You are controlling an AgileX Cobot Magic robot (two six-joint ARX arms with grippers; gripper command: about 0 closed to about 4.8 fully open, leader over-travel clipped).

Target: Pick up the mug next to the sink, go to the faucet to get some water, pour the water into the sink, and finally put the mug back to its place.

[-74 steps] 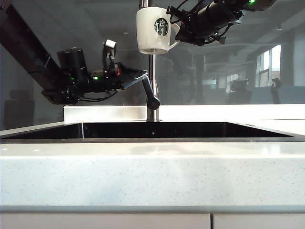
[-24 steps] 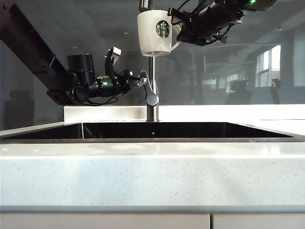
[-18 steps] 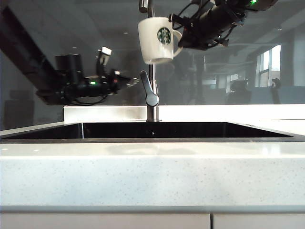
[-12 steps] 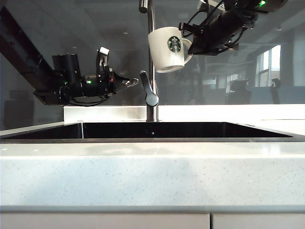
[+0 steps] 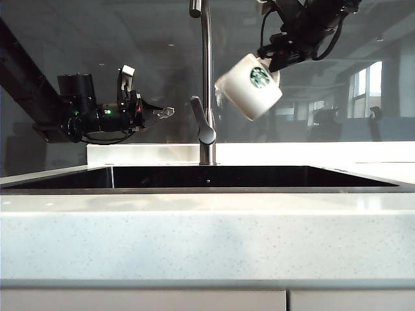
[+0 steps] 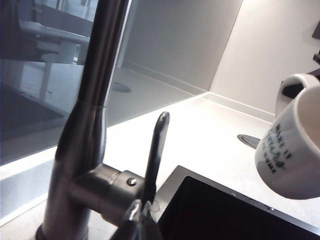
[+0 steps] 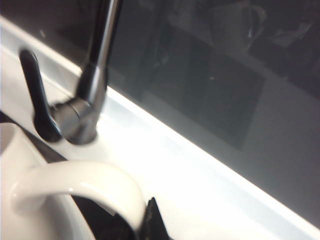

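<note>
Tipped leftward since before: one mug (image 5: 249,86), handle pinched by right gripper (image 5: 275,59) above sink (image 5: 207,177); left gripper (image 5: 163,112) closed, empty, withdrawn from one faucet (image 5: 206,78).

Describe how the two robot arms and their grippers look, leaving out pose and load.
Both arms are black, built of cylindrical segments with looped black cables. The left gripper tapers to slim clear fingertips; its arm carries a small white-topped block and a green light. The right gripper hangs from a bulkier black wrist wrapped in cables; in its wrist view only a dark fingertip shows.
</note>
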